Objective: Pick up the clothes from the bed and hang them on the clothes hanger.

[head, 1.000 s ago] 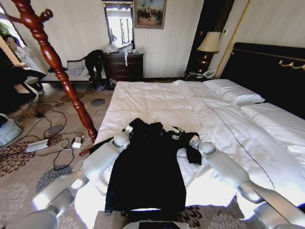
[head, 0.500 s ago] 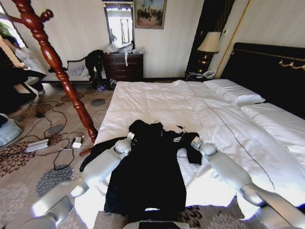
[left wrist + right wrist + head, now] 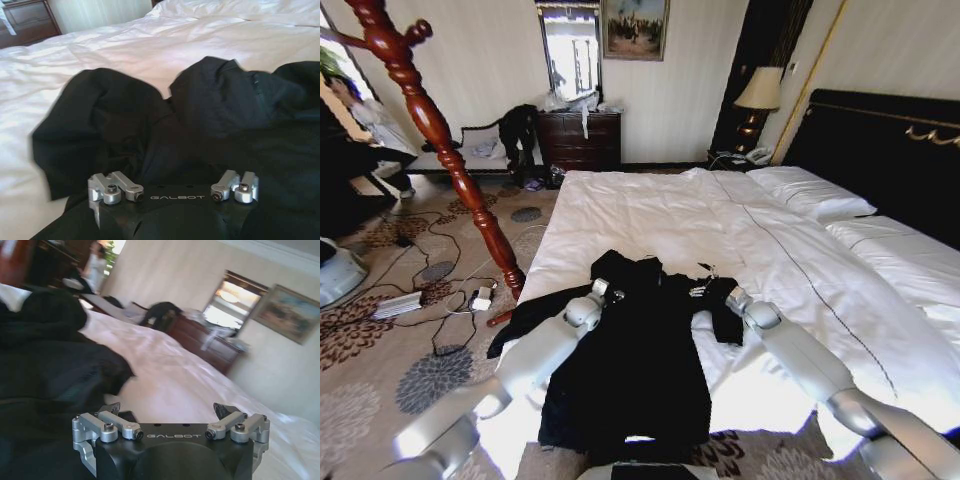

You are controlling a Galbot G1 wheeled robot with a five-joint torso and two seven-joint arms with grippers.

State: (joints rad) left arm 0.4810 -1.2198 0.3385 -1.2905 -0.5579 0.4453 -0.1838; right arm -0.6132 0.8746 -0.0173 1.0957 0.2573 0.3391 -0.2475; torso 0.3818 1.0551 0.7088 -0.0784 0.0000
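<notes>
White bedding frames the bed (image 3: 650, 215) where the black coat (image 3: 635, 360) lies at its foot, left pincer (image 3: 603, 289) and right pincer (image 3: 720, 293) at its shoulders, both open and empty.

Black coat (image 3: 635, 350) lying at the foot edge of the bed (image 3: 650, 215), whose duvet and pillows are white; headboard (image 3: 880, 150) black with gold trim. Robot arms silver-grey. Coat stand (image 3: 435, 130) reddish-brown wood. Carpet (image 3: 380, 350) tan with dark floral medallions. Dresser (image 3: 580, 138) dark brown; walls cream.
</notes>
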